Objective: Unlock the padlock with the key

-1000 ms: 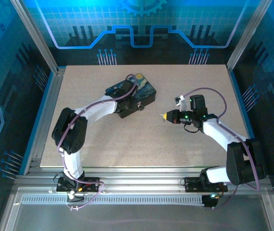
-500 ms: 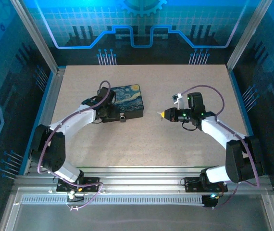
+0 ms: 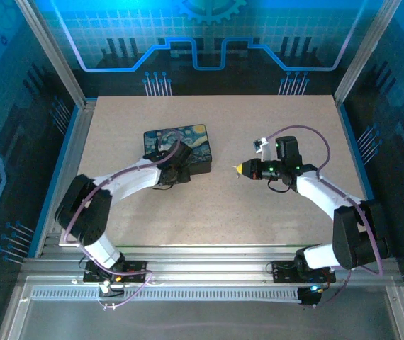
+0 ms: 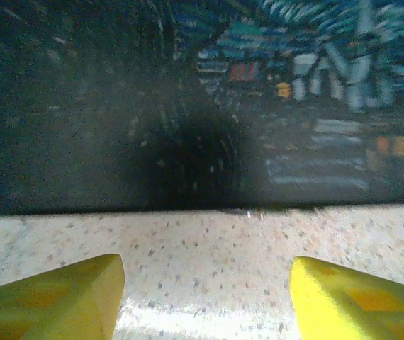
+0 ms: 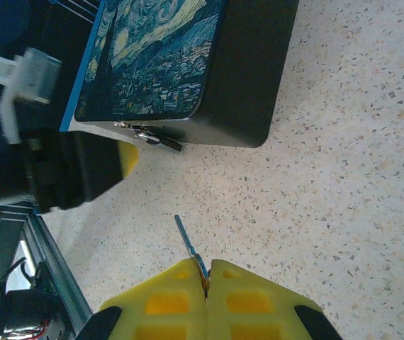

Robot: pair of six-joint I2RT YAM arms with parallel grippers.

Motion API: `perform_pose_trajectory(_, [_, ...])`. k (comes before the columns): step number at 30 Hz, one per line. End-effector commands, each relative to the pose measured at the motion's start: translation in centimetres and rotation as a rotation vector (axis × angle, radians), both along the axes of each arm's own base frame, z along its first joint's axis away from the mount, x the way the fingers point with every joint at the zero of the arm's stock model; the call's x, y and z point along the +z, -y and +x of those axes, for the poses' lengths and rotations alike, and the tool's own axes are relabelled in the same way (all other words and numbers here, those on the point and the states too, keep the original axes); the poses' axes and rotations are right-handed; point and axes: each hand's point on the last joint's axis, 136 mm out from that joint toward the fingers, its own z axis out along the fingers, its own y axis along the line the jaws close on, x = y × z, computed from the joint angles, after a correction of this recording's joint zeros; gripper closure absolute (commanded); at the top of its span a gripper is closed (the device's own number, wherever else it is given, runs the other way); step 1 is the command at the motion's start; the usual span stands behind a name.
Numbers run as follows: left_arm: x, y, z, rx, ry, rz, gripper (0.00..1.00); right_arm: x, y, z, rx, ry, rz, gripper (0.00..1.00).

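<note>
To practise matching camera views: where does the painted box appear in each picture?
Top external: painted box left of centre.
Left wrist: its dark wall across the upper half.
Right wrist: upper left.
Shared landmark: the speckled table.

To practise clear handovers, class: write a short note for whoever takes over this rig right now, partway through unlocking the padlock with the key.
Left gripper: open, empty, low over the table, facing a dark wall of the box.
Right gripper: shut on the key, blade pointing toward the box.
Padlock: hangs at the box's front edge; the key is apart from it.
Done: key in grip.
Left: steady the padlock, insert the key, turn it, free the shackle.
</note>
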Motion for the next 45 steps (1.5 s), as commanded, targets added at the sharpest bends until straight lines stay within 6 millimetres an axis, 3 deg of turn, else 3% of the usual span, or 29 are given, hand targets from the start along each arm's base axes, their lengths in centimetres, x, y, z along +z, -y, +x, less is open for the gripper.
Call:
perform_pose_trajectory(1, [-0.2, 1.1, 2.2, 0.041, 0.060, -0.012, 0.36, 1.5, -0.4, 0.1, 0.017, 0.039, -0.008, 1.00])
perform_pose_trajectory(14, [-3.3, 1.6, 4.4, 0.085, 0.121, 0.021, 0.43, 1.4, -0.5, 0.3, 0.020, 0.038, -0.010, 1.00])
perform_pose_trajectory(29, [-3.0, 1.6, 5.2, 0.077, 0.156, 0.051, 0.72, 0.4, -1.1, 0.1, 0.035, 0.019, -0.011, 1.00])
perform_pose_trajectory(35, [-2.1, 2.4, 4.9, 0.032, 0.113, 0.036, 0.82, 0.0, -0.9, -0.7, 0.045, 0.015, -0.022, 1.00])
perform_pose_trajectory(45, [1.6, 3.1, 1.2, -0.093, -0.092, 0.028, 0.89, -0.1, -0.4, -2.0, 0.038, 0.026, -0.028, 1.00])
